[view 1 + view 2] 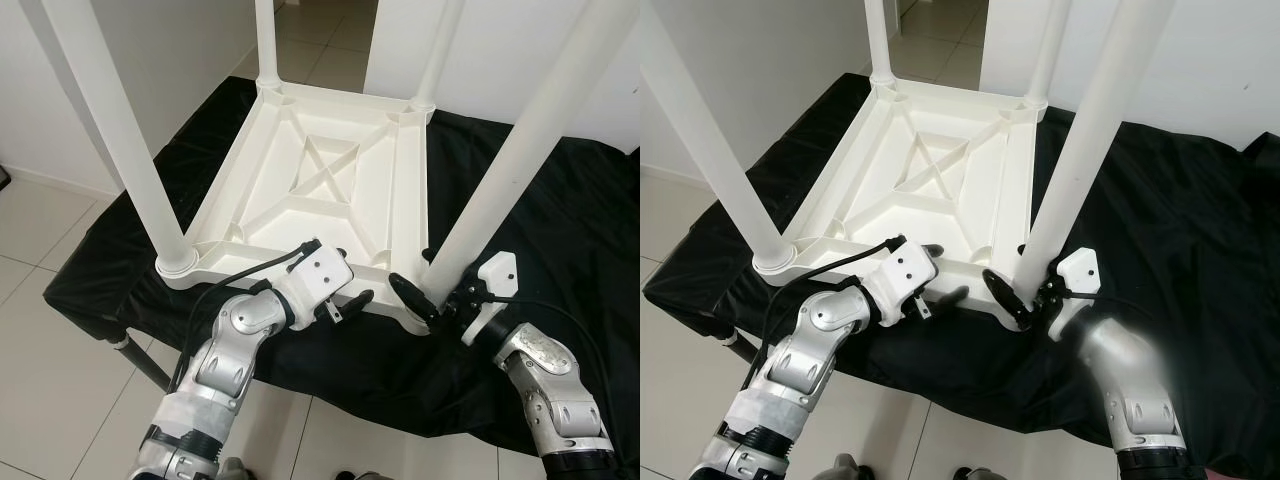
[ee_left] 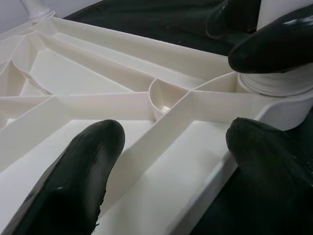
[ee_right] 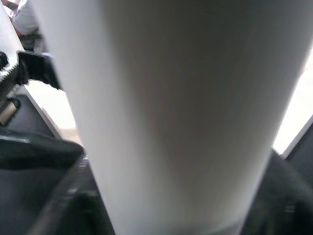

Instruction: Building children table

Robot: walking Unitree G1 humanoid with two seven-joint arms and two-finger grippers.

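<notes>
Upturned white table (image 1: 320, 170), black-draped surface (image 1: 560, 230), pale tiled floor (image 1: 40, 230)

I see the upturned table (image 1: 320, 190) lying on the cloth (image 1: 560, 220), legs up. My left gripper (image 1: 345, 290) straddles its near rim, and my right gripper (image 1: 425, 290) is at the near right leg (image 1: 500, 190).

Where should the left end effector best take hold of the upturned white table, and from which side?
Likely the near rim of the white table, approached from the robot's side: that edge is a thin upright wall. The left end effector is already there, one finger inside.
</notes>
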